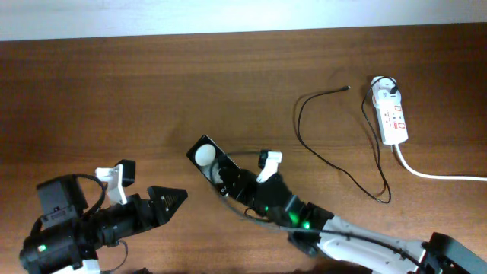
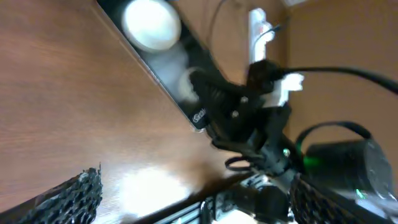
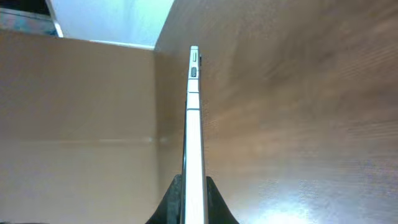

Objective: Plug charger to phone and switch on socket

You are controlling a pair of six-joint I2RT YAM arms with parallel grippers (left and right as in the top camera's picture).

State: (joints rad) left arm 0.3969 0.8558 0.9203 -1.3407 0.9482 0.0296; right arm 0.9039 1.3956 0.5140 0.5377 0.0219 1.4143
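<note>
The black phone [image 1: 207,157] is held tilted above the wooden table, a round white reflection on its screen. My right gripper [image 1: 234,181] is shut on its lower end. The right wrist view shows the phone edge-on [image 3: 194,118] between the fingers [image 3: 194,196]. The phone also shows in the left wrist view [image 2: 163,59]. My left gripper [image 1: 172,199] is open and empty, left of the phone and apart from it; its fingers spread wide in the left wrist view [image 2: 199,194]. The thin black charger cable [image 1: 335,160] loops at right, its free tip [image 1: 348,88] near the white socket strip [image 1: 393,116].
A white plug adapter [image 1: 385,89] sits in the far end of the strip. The strip's thick white cord [image 1: 434,174] runs off to the right edge. The table's far edge meets a white wall [image 1: 228,15].
</note>
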